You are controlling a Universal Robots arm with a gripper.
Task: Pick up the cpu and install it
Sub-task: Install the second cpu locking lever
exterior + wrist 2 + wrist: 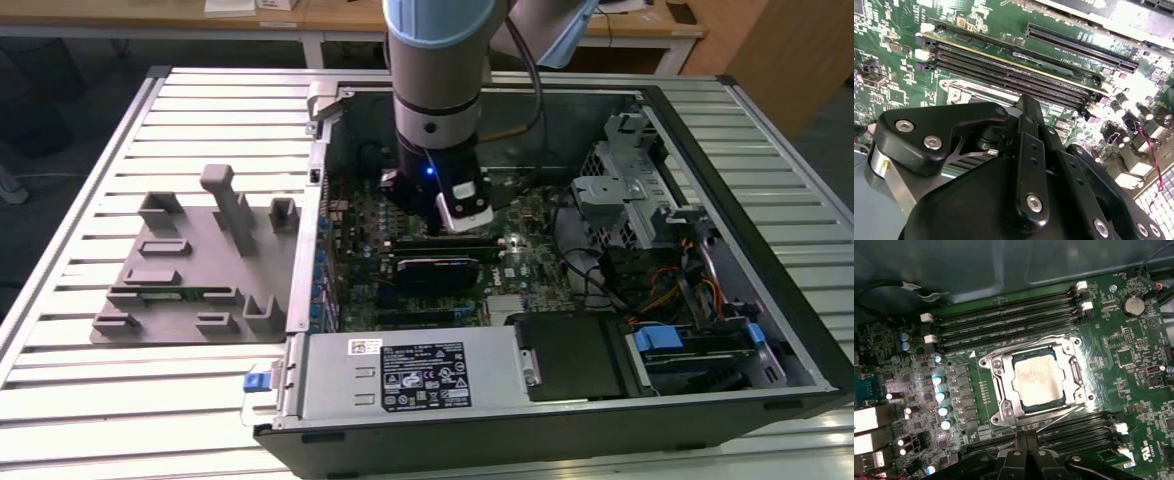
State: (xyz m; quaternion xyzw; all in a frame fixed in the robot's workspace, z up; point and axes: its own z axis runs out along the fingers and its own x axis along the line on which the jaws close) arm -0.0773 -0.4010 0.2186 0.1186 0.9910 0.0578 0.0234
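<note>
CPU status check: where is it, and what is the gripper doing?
Gripper above the motherboard, inside the open case. CPU seated in its socket frame, gripper apart from it. Nothing lying on the chip.

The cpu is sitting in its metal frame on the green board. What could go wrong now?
The cpu lies in the socket frame, and from here I can't tell if it sits fully flat; if tilted, pressing could harm it. The gripper hovers close above the memory slots, so a sideways slip might knock them. The arm reaches deep inside the computer case, whose walls leave little room.
</note>
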